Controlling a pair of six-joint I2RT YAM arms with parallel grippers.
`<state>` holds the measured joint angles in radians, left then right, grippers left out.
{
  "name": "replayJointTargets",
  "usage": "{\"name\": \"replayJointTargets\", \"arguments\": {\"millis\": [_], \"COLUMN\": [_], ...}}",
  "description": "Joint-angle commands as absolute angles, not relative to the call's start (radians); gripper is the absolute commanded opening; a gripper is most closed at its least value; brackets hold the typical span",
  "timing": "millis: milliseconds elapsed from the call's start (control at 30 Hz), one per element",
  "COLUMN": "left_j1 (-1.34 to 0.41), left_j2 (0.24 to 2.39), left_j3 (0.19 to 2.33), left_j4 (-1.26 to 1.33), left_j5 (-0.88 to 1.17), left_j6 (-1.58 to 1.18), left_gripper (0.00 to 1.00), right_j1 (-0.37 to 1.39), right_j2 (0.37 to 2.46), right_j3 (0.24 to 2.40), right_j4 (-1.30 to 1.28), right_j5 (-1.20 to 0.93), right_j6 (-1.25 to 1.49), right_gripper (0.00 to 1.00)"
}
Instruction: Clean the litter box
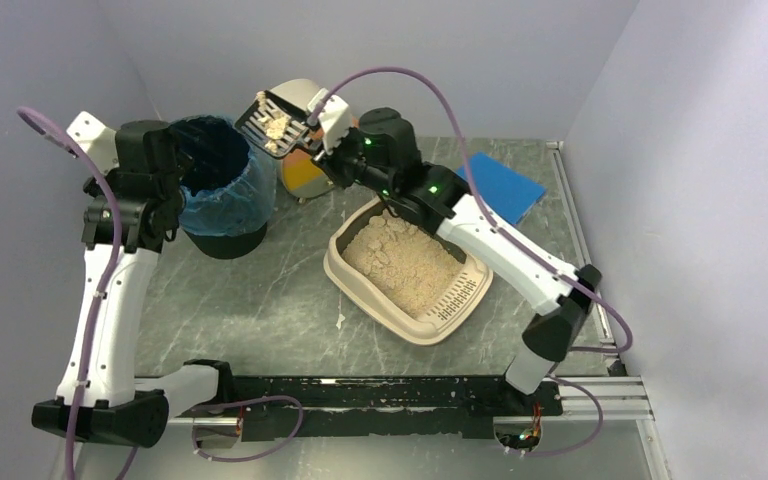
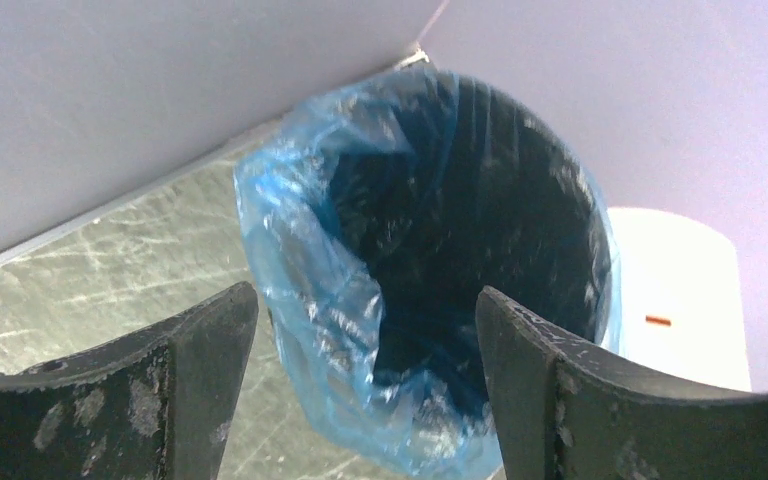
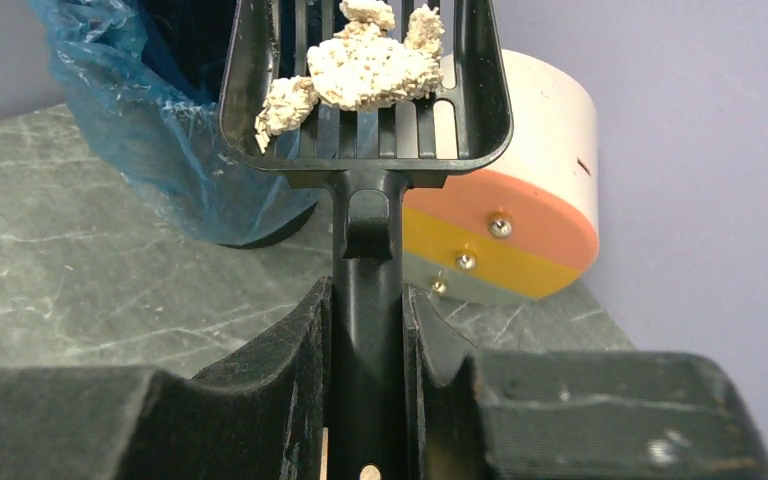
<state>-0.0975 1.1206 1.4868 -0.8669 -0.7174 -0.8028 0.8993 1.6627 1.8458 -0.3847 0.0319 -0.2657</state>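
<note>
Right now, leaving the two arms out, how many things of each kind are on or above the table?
litter box: 1
black bin with blue liner: 1
litter scoop: 1
drawer unit: 1
blue flat sheet: 1
Total: 5

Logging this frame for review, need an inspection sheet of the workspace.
Surface: grey marbled table; one pale speck near the litter box.
Job's things: litter box right of centre, litter inside; scoop raised beside the bin, carrying clumps.
Clutter: drawer unit behind the scoop; blue sheet at the far right.
Grippers: left gripper open, empty, facing the bin; right gripper shut on the scoop handle.
Cables: purple cable loops above the right arm, another runs along the left arm; neither touches the litter.
Surroundings: plain walls; black beam and metal rails along the front edge.
</note>
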Motion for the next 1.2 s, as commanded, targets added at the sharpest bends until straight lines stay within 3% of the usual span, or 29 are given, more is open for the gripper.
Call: {"name": "replayJointTargets", "arguments": {"millis": [0,500,1167], "left_j1": [-0.064,0.261,0.27], "left_j2": [1.192,1.235,1.242], "left_j3": [1.607,1.75,1.808], "left_j4": [-0.925,-0.918,-0.868], "left_j5": [-0.844,-0.47,-0.421], "left_j6": [-0.845,-0.85,-0.79], "left_gripper": [0.85,0.85,0.87], "right_j1": [0.932,1.059,1.112], "right_j2": [1.734,2.041,2.195], "right_j3": [1.911,1.958,1.848], "right_j4": [-0.304,0.131,0.611], "right_j5": [0.051,0.291,0.307], "right_j6": [-0.343,-1.087,-1.861], "right_gripper": [0.0,0.0,0.0]}}
